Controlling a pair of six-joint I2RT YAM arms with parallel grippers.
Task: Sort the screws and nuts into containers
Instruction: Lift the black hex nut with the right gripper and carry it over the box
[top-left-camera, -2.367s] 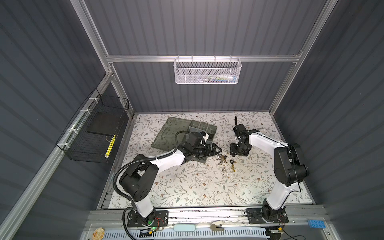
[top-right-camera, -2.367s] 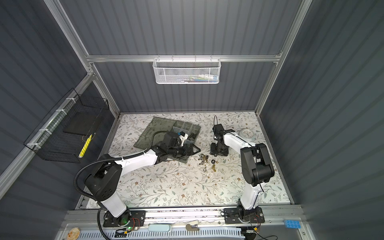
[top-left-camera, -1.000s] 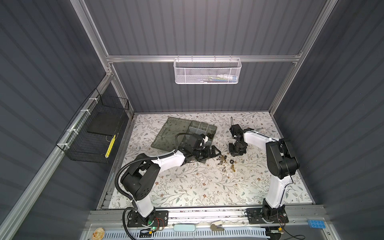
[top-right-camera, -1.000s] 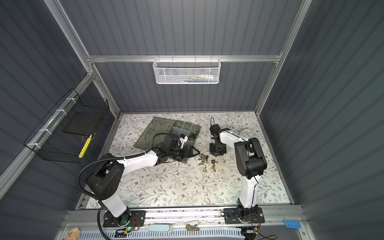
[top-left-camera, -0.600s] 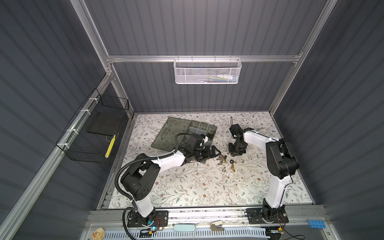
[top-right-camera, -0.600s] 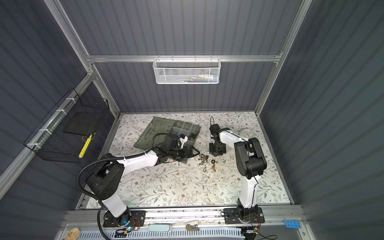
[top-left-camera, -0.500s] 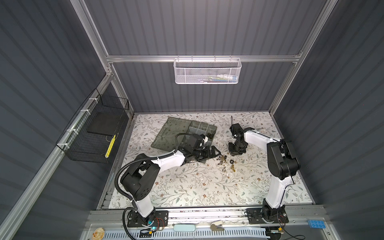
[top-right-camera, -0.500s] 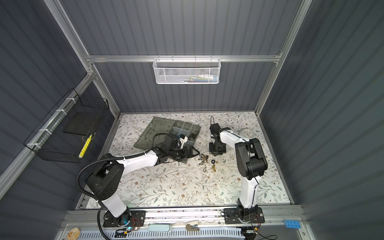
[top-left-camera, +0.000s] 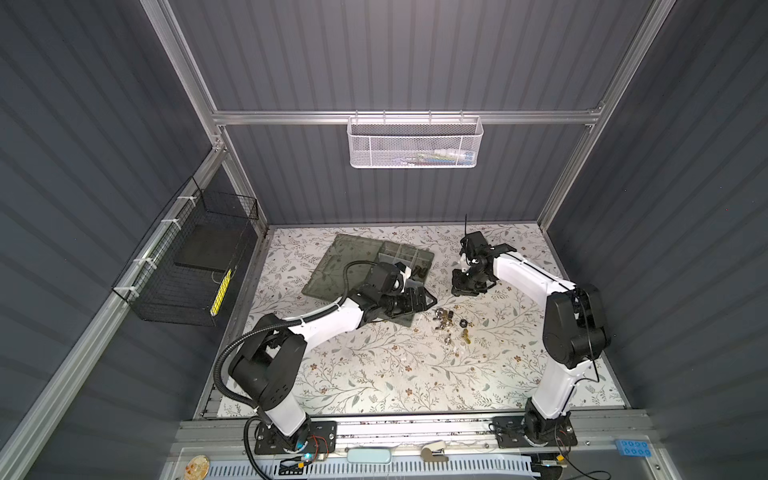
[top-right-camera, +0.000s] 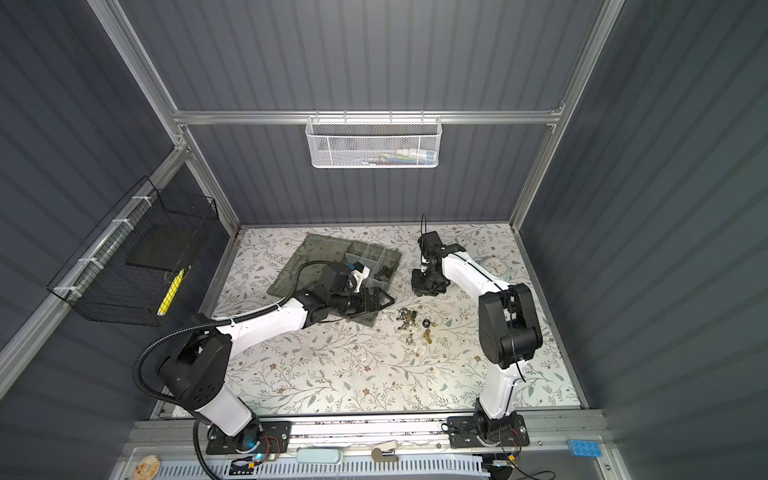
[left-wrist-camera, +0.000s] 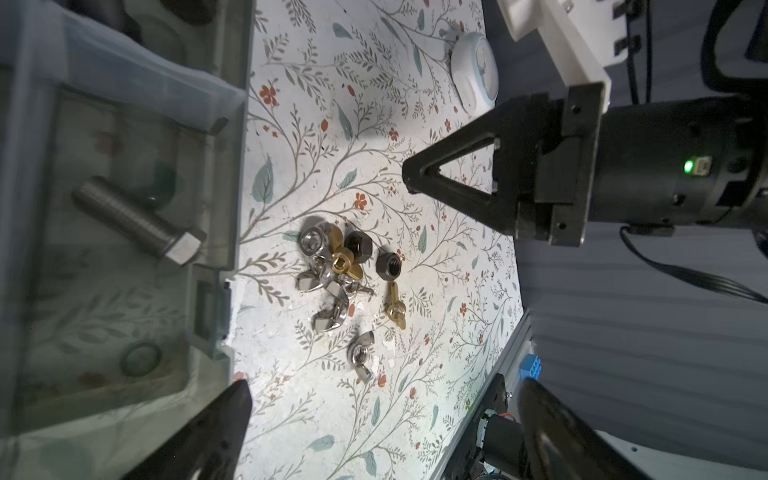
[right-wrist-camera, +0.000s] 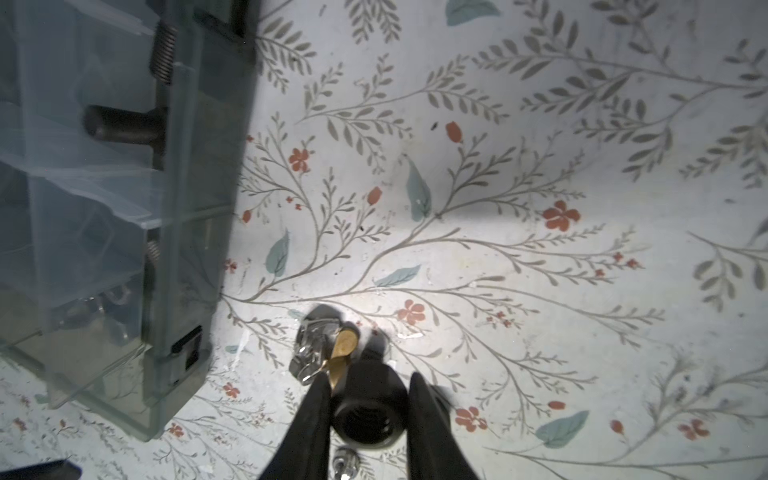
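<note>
1. On the floral mat (top-left-camera: 374, 374), in both top views, loose nuts (top-left-camera: 446, 318) lie in open room just off the translucent organiser box (top-left-camera: 424, 253), with the right gripper (top-left-camera: 466, 290) near them and the left gripper (top-left-camera: 422, 299) over the box's near end.
2. Left wrist: its fingers (left-wrist-camera: 216, 428) gape wide and empty over metal wing nuts (left-wrist-camera: 328, 316). A silver hex bolt (left-wrist-camera: 133, 220) lies in one compartment (left-wrist-camera: 104, 291).
3. Right wrist: the right fingers (right-wrist-camera: 311, 415) pinch a black hex nut (right-wrist-camera: 368, 407), clear of the box wall.
</note>
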